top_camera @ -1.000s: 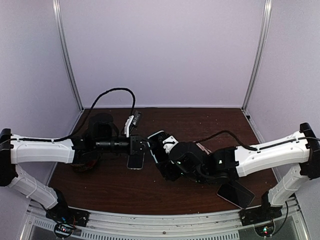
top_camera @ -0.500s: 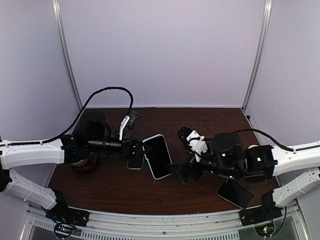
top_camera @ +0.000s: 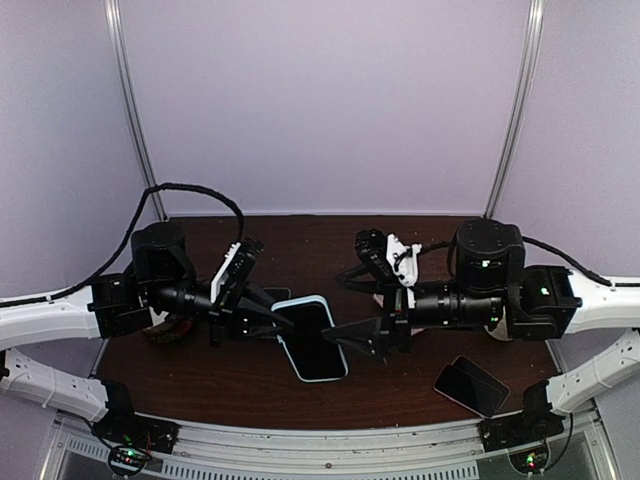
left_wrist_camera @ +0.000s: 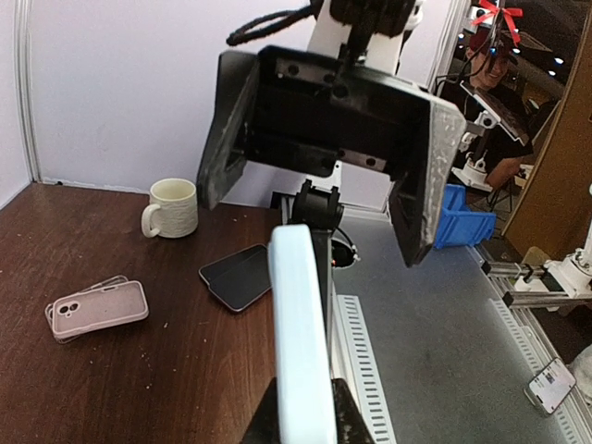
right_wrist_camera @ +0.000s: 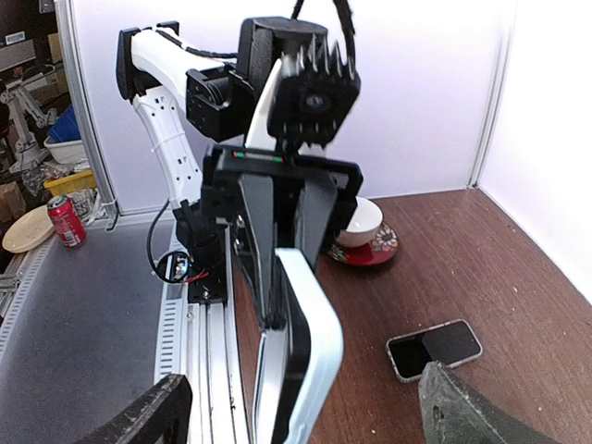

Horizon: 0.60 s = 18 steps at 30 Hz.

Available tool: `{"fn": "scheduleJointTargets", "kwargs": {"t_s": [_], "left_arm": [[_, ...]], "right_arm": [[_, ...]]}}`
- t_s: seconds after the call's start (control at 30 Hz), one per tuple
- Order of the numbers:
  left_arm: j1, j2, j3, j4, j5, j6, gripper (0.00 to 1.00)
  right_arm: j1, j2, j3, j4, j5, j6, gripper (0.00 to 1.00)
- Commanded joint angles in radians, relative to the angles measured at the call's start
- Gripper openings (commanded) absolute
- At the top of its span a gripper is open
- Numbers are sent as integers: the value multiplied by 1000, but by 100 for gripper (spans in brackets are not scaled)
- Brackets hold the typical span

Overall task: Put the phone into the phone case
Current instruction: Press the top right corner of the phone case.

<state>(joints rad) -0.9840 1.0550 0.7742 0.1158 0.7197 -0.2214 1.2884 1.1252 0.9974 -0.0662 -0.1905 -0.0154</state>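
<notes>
A dark phone (top_camera: pixel 312 340) lies inside a light-blue phone case (top_camera: pixel 288 349), screen up in the top view. My left gripper (top_camera: pixel 270 322) is shut on the case's left end and holds it above the table. In the left wrist view the case (left_wrist_camera: pixel 298 342) runs edge-on out from between the left gripper (left_wrist_camera: pixel 302 424). My right gripper (top_camera: pixel 352 340) faces the case's other end, open wide. In the right wrist view its fingers (right_wrist_camera: pixel 467 412) stand far apart on either side of the case (right_wrist_camera: pixel 319 347), touching nothing.
A second dark phone (top_camera: pixel 470 386) lies at the front right of the brown table (top_camera: pixel 230 380). A third phone (right_wrist_camera: pixel 435 349) lies beyond the left gripper. A pink case (left_wrist_camera: pixel 100 308), a white mug (left_wrist_camera: pixel 173 207) and a cup on a red saucer (right_wrist_camera: pixel 365 233) also stand on the table.
My right gripper has let go of the cased phone and drawn back to the right, jaws wide. The left arm has pulled back left, and the cased phone has swung nearer the front.
</notes>
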Motion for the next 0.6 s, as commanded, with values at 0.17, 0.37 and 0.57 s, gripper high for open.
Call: {"fn": "scheduleJointTargets", "kwargs": {"t_s": [0.17, 0.37, 0.57], "left_arm": [[-16, -27, 28, 20, 20, 73, 0], [-20, -28, 25, 17, 18, 79, 0], [-22, -27, 25, 17, 14, 82, 0]], "right_arm": [[-16, 109, 121, -77, -83, -6, 59], [-45, 125, 115, -76, -88, 58, 36], [-66, 143, 116, -85, -90, 95, 0]]}}
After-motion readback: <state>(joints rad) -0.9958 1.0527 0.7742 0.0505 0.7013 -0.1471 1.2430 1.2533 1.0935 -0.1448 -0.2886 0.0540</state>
